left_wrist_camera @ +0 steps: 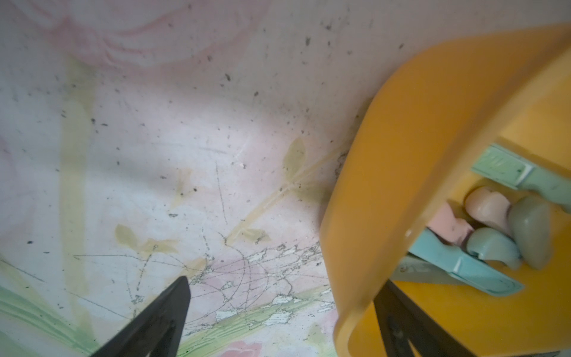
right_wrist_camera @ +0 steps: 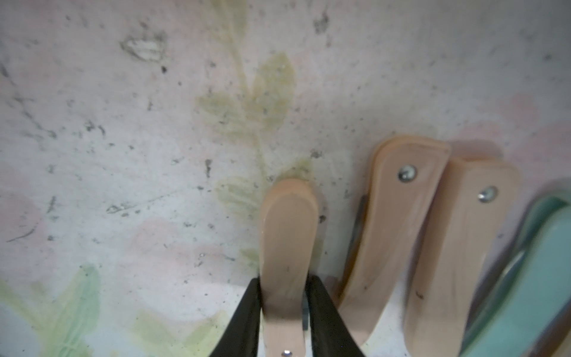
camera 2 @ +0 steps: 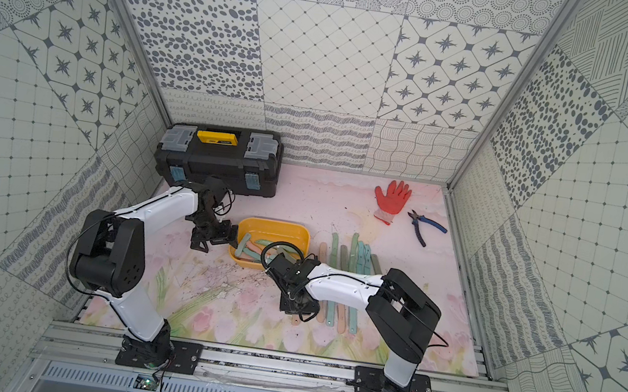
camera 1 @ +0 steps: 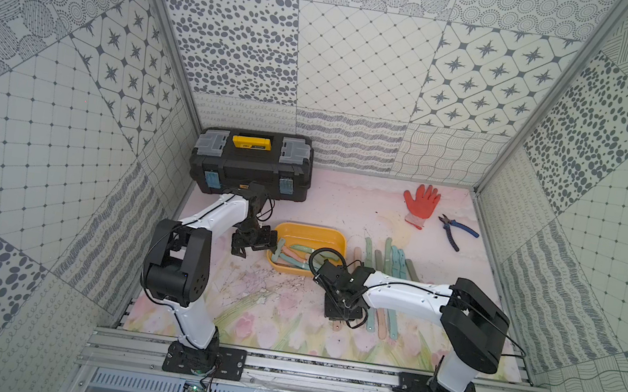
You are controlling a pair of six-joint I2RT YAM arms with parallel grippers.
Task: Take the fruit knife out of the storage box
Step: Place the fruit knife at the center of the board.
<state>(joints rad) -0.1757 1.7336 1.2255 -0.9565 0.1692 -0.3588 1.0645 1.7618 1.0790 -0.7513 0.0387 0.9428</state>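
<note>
The yellow storage box (camera 1: 312,229) (left_wrist_camera: 401,123) sits mid-table with several pastel folded fruit knives (camera 1: 291,253) (left_wrist_camera: 482,269) inside. My left gripper (camera 1: 275,243) (left_wrist_camera: 281,281) is open at the box's left end: one finger is inside the box, the other outside over the mat. In front of the box, my right gripper (camera 1: 341,318) (right_wrist_camera: 284,284) points down at the mat. It is shut on a beige fruit knife (right_wrist_camera: 289,231), a finger against each side. That knife lies beside two other beige knives (right_wrist_camera: 398,222).
A row of several knives (camera 1: 391,258) lies on the floral mat right of the box, partly under my right arm. A black toolbox (camera 1: 252,163) stands at the back left. An orange glove (camera 1: 421,203) and blue-handled pliers (camera 1: 457,229) lie at the back right.
</note>
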